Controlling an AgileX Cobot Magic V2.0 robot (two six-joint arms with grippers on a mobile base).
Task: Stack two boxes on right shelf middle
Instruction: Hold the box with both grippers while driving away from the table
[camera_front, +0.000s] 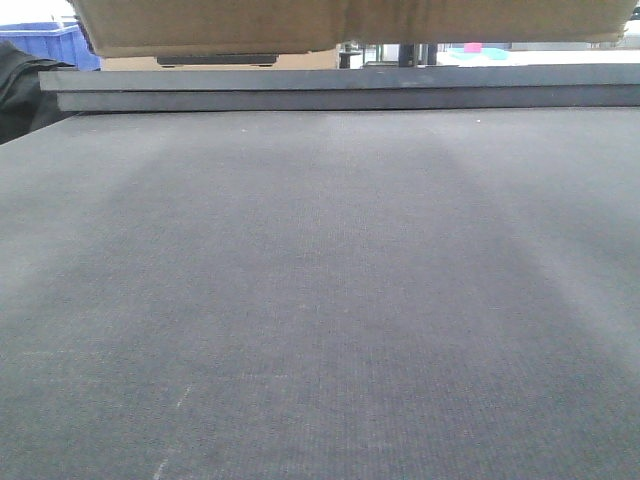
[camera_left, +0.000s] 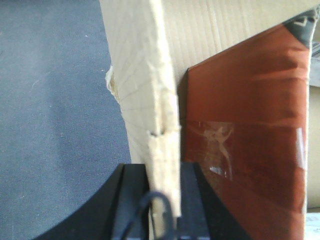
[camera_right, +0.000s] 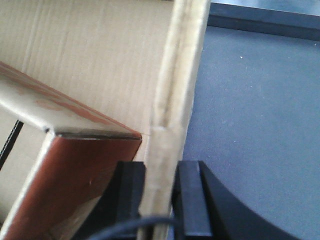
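A brown corrugated cardboard box (camera_front: 330, 25) hangs above the grey table, only its lower edge showing at the top of the front view. My left gripper (camera_left: 162, 200) is shut on the box's left wall (camera_left: 150, 85), one black finger on each side. My right gripper (camera_right: 160, 200) is shut on the box's right wall (camera_right: 175, 85) the same way. Inside the box lies a reddish-brown glossy item (camera_left: 250, 145), also seen in the right wrist view (camera_right: 70, 175). Some dark posts and a second box are partly in view behind the table.
A grey-topped table (camera_front: 320, 300) fills the front view, with a raised dark ledge (camera_front: 340, 85) at its far edge. A blue plastic bin (camera_front: 55, 45) stands at the back left beside a dark object (camera_front: 20, 90).
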